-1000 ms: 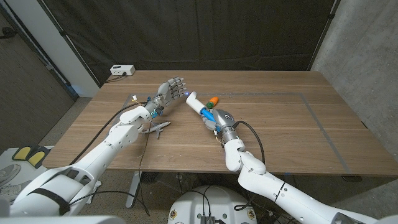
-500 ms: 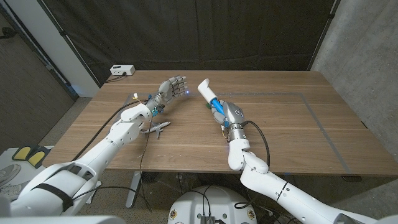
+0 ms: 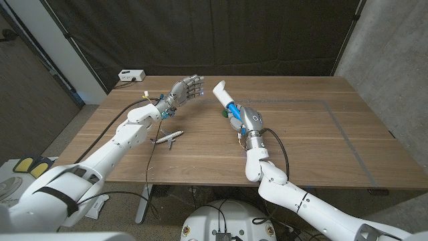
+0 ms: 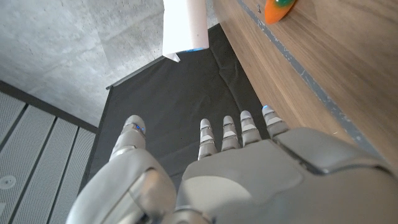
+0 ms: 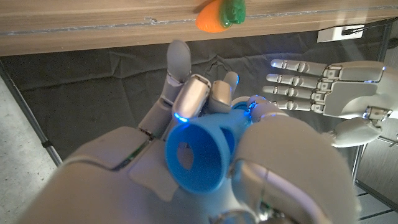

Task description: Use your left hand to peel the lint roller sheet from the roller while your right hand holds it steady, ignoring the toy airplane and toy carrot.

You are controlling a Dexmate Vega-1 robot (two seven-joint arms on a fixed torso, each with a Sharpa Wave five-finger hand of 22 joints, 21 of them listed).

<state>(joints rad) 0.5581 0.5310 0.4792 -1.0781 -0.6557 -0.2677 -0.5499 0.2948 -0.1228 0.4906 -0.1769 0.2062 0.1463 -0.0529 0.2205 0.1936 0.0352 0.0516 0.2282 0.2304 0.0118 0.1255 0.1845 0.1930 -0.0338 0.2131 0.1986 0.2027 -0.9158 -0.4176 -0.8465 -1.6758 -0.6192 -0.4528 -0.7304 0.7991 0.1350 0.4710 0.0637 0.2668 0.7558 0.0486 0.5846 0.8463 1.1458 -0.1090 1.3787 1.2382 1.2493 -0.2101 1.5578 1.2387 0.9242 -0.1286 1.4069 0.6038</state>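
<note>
My right hand [image 3: 246,123] grips the blue handle [image 5: 198,152] of the lint roller above the table's middle, with the white roller head [image 3: 220,92] raised and pointing toward the far left. My left hand [image 3: 185,90] hovers a little to the left of that white head, fingers spread and empty, not touching it. In the left wrist view the white roller sheet end [image 4: 182,26] sits beyond my left fingers [image 4: 233,132]. The right wrist view shows my left hand [image 5: 323,87] open beside my own right hand [image 5: 205,168].
A toy airplane [image 3: 167,138] lies on the table under my left forearm. The toy carrot [image 3: 227,113] sits just behind my right hand, also seen as an orange carrot [image 5: 219,15]. A white box [image 3: 131,75] rests at the far left corner.
My right hand has lifted and tilted the roller more upright over the past second. My left hand has risen and shifted slightly toward the roller head.
</note>
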